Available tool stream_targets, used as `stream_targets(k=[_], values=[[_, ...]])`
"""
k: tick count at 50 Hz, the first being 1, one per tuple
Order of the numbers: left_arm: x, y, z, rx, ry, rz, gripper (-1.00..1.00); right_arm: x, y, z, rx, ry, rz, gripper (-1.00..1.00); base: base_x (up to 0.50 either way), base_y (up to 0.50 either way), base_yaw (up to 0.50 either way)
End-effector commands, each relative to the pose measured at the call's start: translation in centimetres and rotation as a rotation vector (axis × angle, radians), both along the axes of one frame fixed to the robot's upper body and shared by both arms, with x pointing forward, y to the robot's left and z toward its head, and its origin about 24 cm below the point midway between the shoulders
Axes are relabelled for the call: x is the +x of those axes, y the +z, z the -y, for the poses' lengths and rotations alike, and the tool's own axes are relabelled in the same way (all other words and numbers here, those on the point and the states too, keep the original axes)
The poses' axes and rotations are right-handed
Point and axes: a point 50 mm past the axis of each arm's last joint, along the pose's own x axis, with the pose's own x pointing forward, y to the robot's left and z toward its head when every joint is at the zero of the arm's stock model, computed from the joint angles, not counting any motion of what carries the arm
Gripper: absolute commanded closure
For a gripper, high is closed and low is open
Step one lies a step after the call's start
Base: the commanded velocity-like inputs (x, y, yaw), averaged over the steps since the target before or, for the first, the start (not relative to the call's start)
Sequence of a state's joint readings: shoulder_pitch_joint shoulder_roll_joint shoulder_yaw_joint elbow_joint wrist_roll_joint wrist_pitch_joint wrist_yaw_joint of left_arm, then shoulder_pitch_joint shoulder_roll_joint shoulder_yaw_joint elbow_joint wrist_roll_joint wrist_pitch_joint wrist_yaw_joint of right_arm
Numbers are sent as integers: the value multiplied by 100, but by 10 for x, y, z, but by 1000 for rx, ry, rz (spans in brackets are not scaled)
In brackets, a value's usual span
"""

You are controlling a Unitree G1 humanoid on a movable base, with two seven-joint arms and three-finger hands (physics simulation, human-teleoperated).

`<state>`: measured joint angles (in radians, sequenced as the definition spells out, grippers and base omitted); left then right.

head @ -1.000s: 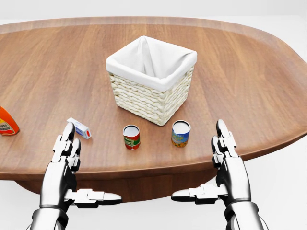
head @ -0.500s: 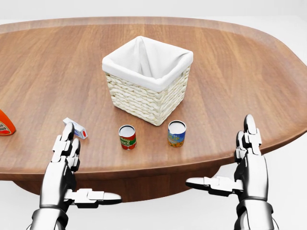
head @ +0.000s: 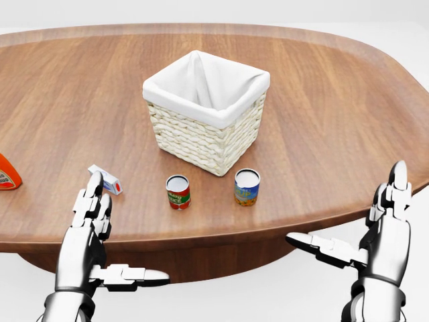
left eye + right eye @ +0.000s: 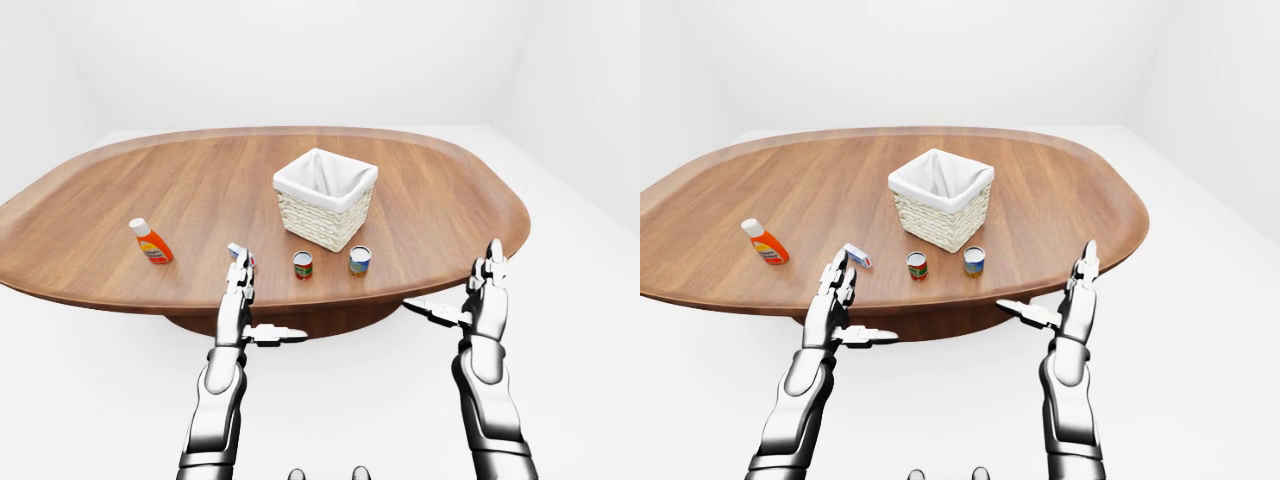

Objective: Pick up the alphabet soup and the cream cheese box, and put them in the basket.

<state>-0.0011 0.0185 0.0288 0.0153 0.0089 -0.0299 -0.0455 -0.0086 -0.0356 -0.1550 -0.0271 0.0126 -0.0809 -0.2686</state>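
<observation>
Nothing picked yet, both hands empty with fingers spread. Left hand [image 3: 90, 221] sits lower left of head view, fingertips just under the small flat cream cheese box [image 3: 107, 178]. Right hand [image 3: 375, 238] is lower right, off the table edge. Alphabet soup [image 3: 177, 192] (blue can, my guess) stands at lower centre beside a red-labelled can. Woven square basket [image 3: 204, 111] with cloth liner sits above them. Next: reach and close on the box.

left hand [image 3: 90, 231] | right hand [image 3: 379, 235] | glossy silver, segmented, three-fingered
</observation>
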Motion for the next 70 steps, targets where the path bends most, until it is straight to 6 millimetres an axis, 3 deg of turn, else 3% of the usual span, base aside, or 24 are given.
stream_targets(k=[1, 29, 70], values=[[0, 0, 0, 1, -1, 0, -100, -4, 2, 10, -22, -112, 12, -100, 0, 0, 0], [1, -1, 1, 14, 3, -5, -100, -11, 6, 27, -50, -313, 29, -100, 0, 0, 0], [2, -3, -1, 3, 7, -2, -100, -23, 10, 46, -6, -400, 54, -100, 0, 0, 0]])
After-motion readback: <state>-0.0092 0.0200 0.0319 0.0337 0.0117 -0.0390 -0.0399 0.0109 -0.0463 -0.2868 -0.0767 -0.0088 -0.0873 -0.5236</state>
